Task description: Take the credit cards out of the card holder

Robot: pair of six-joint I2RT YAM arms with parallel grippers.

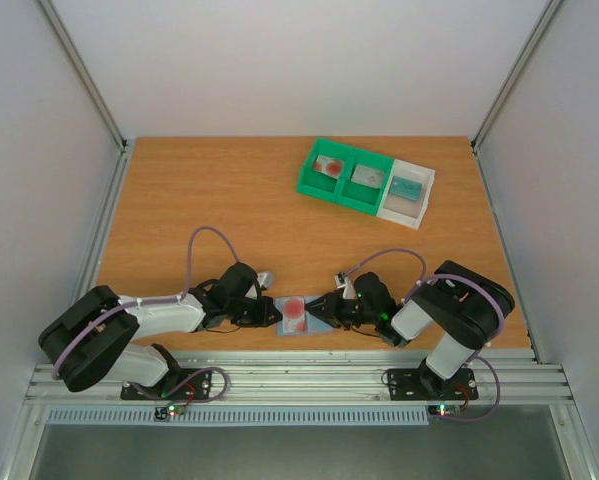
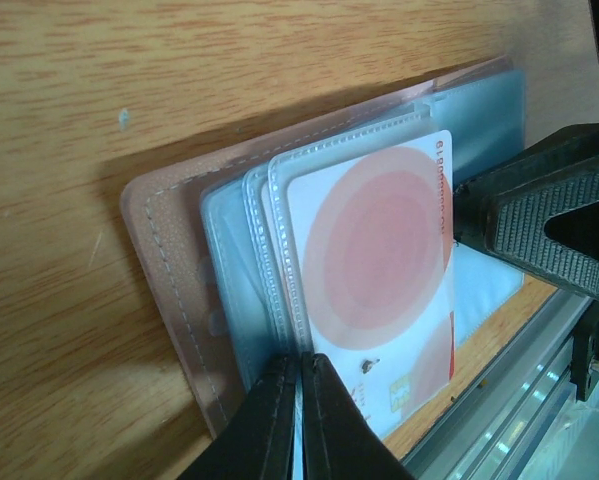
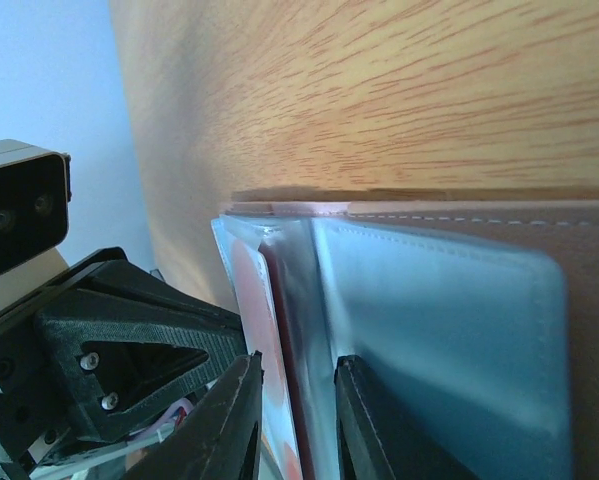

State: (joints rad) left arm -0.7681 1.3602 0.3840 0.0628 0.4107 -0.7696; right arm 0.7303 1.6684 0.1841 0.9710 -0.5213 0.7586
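Pinning card holder [image 2: 169,300] flat at mid near edge with left gripper [image 2: 299,420], clamped on sleeve edge, likely as anchor; straddling red-blotch card [image 2: 379,260] with right gripper [image 3: 297,365] for pull-out; can't tell if clamped; card not yet out.

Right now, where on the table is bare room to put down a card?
Bare wood on the table: the far part left of the tray, and the wide band between the tray and the card holder. Crowded: the near edge, where the left gripper and right gripper meet at it.
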